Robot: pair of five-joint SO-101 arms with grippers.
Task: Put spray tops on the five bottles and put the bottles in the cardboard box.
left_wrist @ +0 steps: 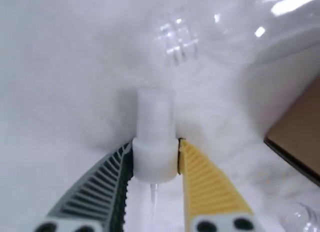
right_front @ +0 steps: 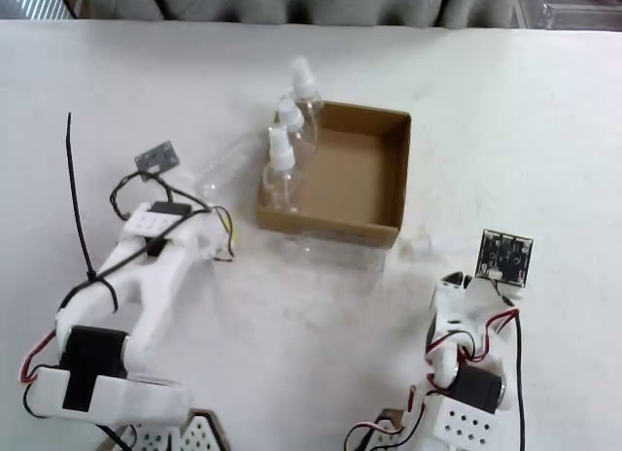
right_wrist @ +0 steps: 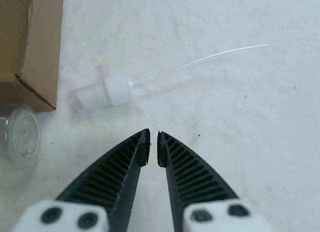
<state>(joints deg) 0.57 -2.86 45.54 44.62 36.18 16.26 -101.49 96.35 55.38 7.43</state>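
1. The step in hand looks like capping the fourth bottle. The left gripper [left_wrist: 155, 151] pinches a white spray top [left_wrist: 155, 124] by its collar, between the grey finger and the yellow one, nozzle end pointing forward.
2. Just ahead of that top lies a bare bottle [left_wrist: 176, 39] on its side on the table [right_front: 505, 111], left of the cardboard box [right_front: 321, 221], with its threaded neck turned toward the gripper.
3. Three capped bottles [right_front: 281, 159] stand in a row at the box's left wall. They appear to be inside it, though the high view does not settle that.
4. A second bare bottle [right_front: 330, 249] lies along the front of the box.
5. A loose spray top [right_wrist: 105, 92] lies by the box's near right corner, with its thin tube [right_wrist: 225, 52] stretched out over the table.
6. The right gripper [right_wrist: 152, 148] sits close to that loose top. Its black fingers are pressed almost together and hold nothing.
7. As held, the top leads with its nozzle, not its collar, so the next move likely calls for turning the top or the bottle so that tube and collar meet the neck.
8. The bottle would probably need steadying, since a clear, round bottle on its side is apt to roll. The idle right gripper is the natural one for that.
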